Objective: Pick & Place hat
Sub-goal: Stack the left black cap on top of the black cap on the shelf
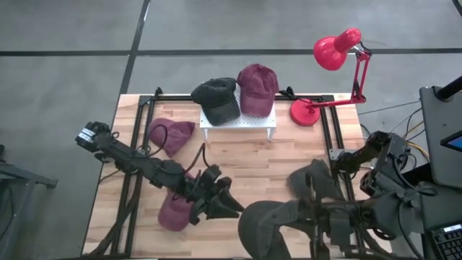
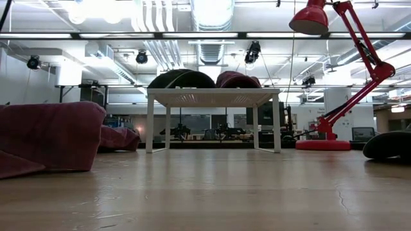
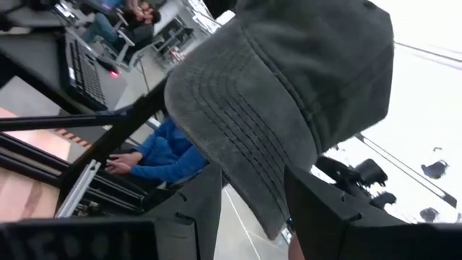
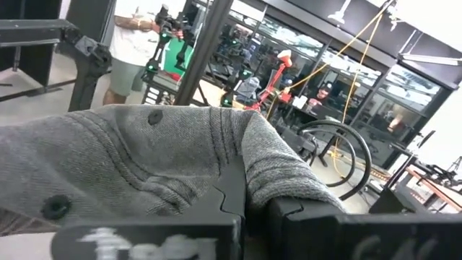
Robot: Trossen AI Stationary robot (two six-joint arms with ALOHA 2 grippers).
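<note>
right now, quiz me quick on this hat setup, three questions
1. Count: how many caps sit on the white rack?
2. True or false: the right gripper is shut on the grey cap.
3. Pick one: the red lamp stands
A. on the left arm's side of the rack
B. on the right arm's side of the rack
C. on top of the rack

Key:
1. Two: a dark cap and a maroon cap.
2. True.
3. B.
</note>
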